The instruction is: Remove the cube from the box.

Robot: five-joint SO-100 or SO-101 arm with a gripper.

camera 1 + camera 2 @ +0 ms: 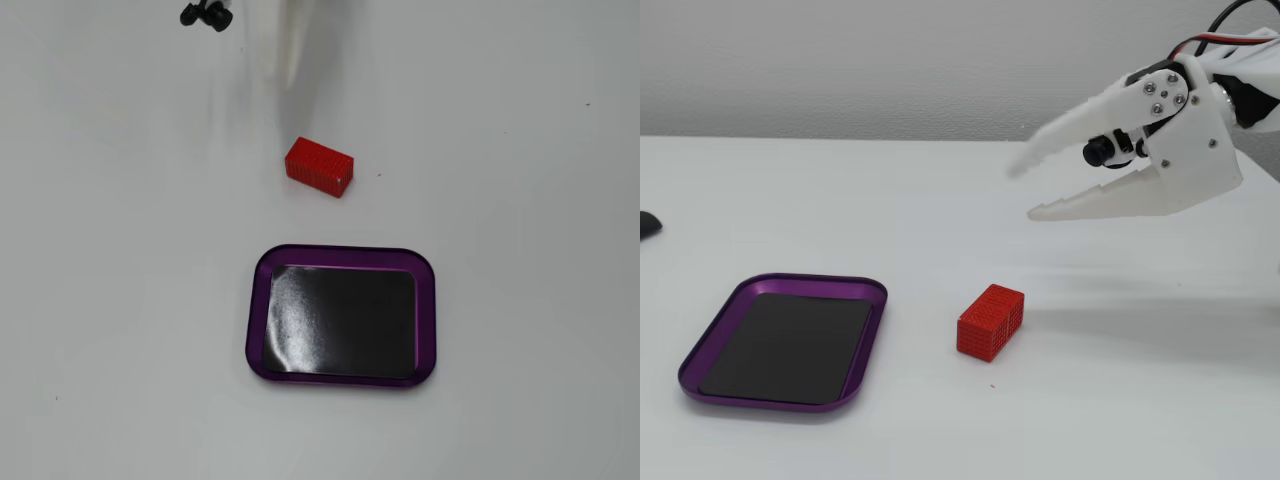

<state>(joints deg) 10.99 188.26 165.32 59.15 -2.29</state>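
The red cube lies on the white desk, outside the purple box and apart from it. In the fixed view from above, the cube sits above the box's upper rim, slightly turned, with bare desk between them. In the side fixed view the cube rests to the right of the box, its bumpy grid texture showing on the lit faces. The box holds nothing; its glossy black floor reflects light.

The white claw hangs in the air above and to the right of the cube in the side view, touching nothing. Its two fingers are spread wide, the upper one blurred, the lower one toothed along its edge. A small dark object sits at the top edge of the view from above.
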